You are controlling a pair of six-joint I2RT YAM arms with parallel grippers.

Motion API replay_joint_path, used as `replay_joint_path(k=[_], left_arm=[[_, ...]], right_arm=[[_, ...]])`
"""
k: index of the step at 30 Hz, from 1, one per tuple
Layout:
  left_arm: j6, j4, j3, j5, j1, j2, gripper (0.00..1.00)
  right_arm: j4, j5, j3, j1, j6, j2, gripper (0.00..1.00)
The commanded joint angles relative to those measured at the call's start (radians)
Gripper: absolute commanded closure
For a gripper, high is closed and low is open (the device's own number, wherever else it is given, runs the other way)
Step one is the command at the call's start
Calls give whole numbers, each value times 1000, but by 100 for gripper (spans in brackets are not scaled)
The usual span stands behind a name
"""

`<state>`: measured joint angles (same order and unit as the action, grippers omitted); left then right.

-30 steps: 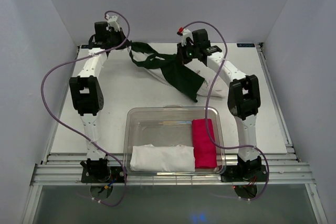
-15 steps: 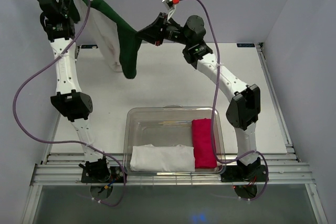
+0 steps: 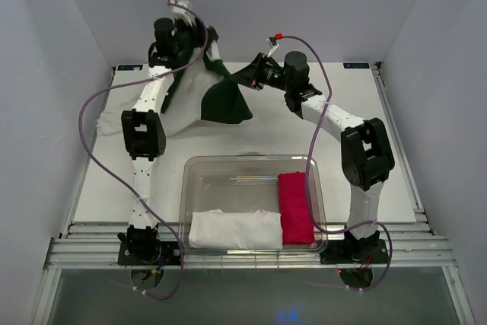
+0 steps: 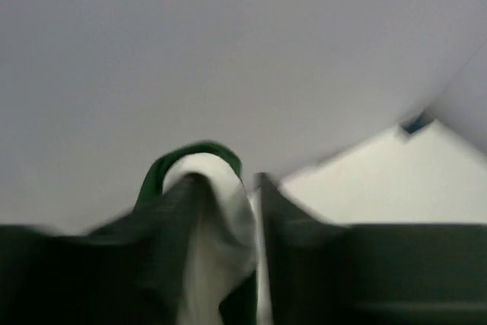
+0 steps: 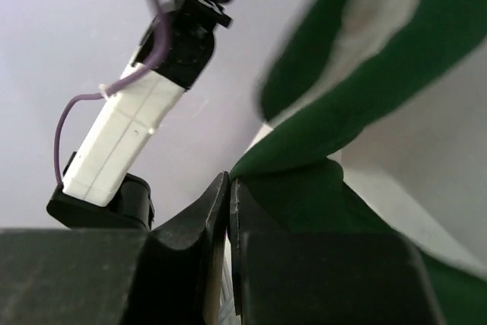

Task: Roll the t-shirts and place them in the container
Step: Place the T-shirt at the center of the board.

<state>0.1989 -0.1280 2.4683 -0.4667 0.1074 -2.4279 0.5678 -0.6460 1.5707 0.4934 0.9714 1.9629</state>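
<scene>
Cloth held high at upper left half a second ago has come down: the white part of the green-and-white t-shirt (image 3: pixel 185 104) spills onto the table (image 3: pixel 380 150) at upper left, and its green part hangs at top centre. The fingers of the left gripper (image 4: pixel 227 188) have parted around bunched fabric, while the right gripper (image 5: pixel 229 184) stays pinched on the green part.

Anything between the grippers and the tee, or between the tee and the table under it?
Nothing visible. The right gripper is pinched on the dark green part of the t-shirt; green and white cloth of the same tee sits in the left gripper, grip unclear. The white part hangs down to the table. The clear bin sits nearer the bases, apart.
</scene>
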Motion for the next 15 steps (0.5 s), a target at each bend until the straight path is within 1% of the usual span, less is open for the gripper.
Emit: replay_joint_path(k=[1,2,3,5,7,8,9,10,11,12,13,14,15], left_arm=[[-93,260,-63,-128,-28,-53,15],[-127,287,-142,-150,-29,-30,2],[-192,342,-175,-168,-31,24,2],[-251,382,-247,-194,-38,88,2],[-231,410,-273,-248,-80,185,2],[-208,419,-285,-275,-101,213,4],[-157,426,-292,-311,-176,239,8],[-109,441,-298,-349,-208,263,15],[-121,508,-308,-410,-260,314,39],[-169,571,-342,-414,-277,341,54],[-395,656,-363,-391,-282,369,66],[-535,806,-465,-292,-269,432,76],[-653,842,-556,-229,-258,475,76]], right_arm=[[-51,74,-52,-21,42,-52,92],[-52,72,-60,-22,58,-41,92],[-62,69,-58,-29,64,-23,92],[-68,71,-55,-35,82,-3,92],[-65,74,-49,-50,98,20,92],[-63,78,-46,-55,101,27,92],[-62,81,-43,-68,101,36,92],[-63,86,-40,-76,96,37,92],[-65,97,-41,-82,95,39,92],[-65,101,-40,-98,96,40,92],[-65,108,-37,-105,98,40,92],[-60,112,-31,-117,101,45,92],[-57,112,-25,-122,101,45,92]])
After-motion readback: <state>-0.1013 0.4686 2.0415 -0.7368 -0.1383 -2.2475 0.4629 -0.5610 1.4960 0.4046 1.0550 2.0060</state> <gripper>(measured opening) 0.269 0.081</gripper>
